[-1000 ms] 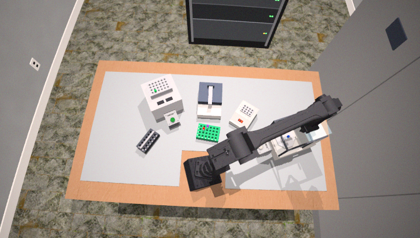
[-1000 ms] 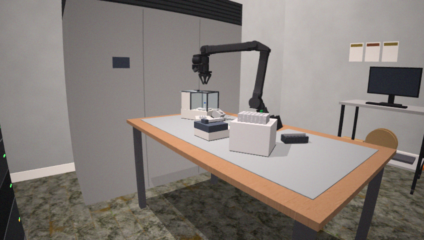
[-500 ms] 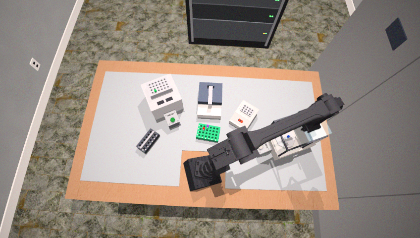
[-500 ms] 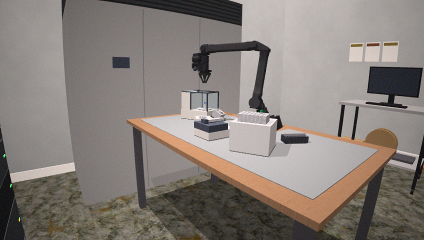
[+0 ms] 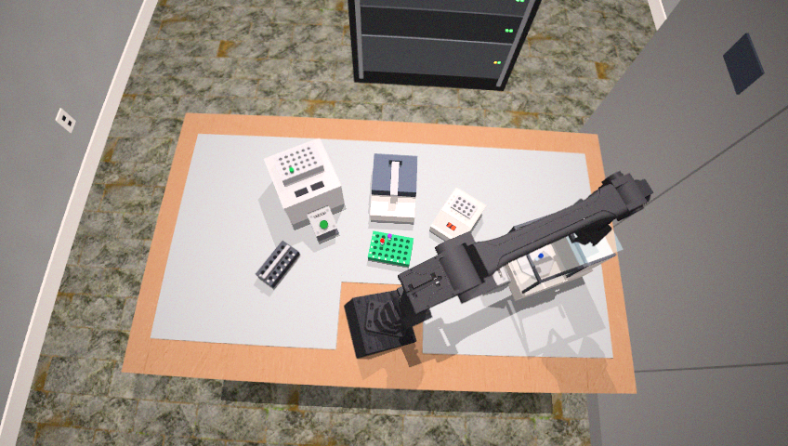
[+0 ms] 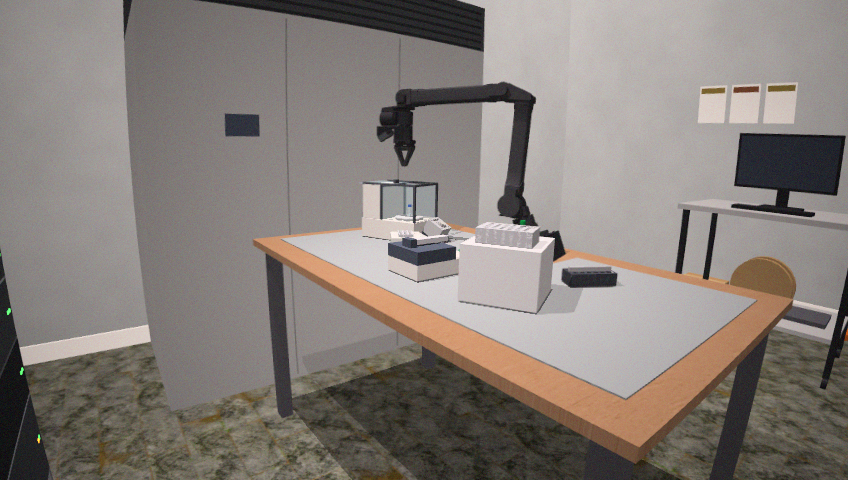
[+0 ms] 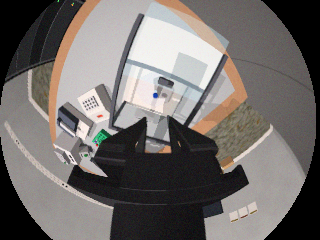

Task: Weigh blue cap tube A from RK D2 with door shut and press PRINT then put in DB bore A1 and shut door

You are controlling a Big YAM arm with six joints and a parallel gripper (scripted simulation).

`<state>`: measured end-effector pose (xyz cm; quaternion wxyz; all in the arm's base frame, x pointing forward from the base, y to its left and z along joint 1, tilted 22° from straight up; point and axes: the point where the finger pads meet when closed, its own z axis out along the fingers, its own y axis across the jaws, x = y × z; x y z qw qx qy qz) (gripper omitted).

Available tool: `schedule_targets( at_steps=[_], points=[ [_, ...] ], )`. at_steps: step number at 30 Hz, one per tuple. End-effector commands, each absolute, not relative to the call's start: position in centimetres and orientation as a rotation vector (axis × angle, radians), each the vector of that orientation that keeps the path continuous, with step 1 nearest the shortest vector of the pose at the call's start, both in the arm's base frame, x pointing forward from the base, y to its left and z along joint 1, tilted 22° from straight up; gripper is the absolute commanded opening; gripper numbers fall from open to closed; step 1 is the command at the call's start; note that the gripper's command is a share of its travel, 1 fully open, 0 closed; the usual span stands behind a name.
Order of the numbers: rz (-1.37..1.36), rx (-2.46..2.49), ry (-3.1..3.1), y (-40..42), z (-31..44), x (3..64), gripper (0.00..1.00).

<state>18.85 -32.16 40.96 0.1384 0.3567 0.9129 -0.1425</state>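
Black parallel gripper (image 6: 407, 159) is held above the glass-walled white balance (image 6: 399, 209), fingers narrowed, nothing gripped. Small blue-capped tube A (image 5: 540, 255) is seen standing inside the glass box on the pan; pan centring is obscured by the dark arm (image 5: 531, 237). Door position is hard to judge.

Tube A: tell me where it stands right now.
Tube A stands inside the balance glass box at the bench's right end, visible in the wrist view directly below the empty fingers.

Top overhead, exterior behind bench, wrist downward
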Motion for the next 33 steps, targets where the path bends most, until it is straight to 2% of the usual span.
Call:
schedule_targets(
  at_steps=[1,33],
  points=[
    [-0.475,0.812,2.704,-33.2,43.1,18.9,0.3],
    [-0.626,-0.456,2.936,-36.2,44.5,20.4,0.3]
  ],
)
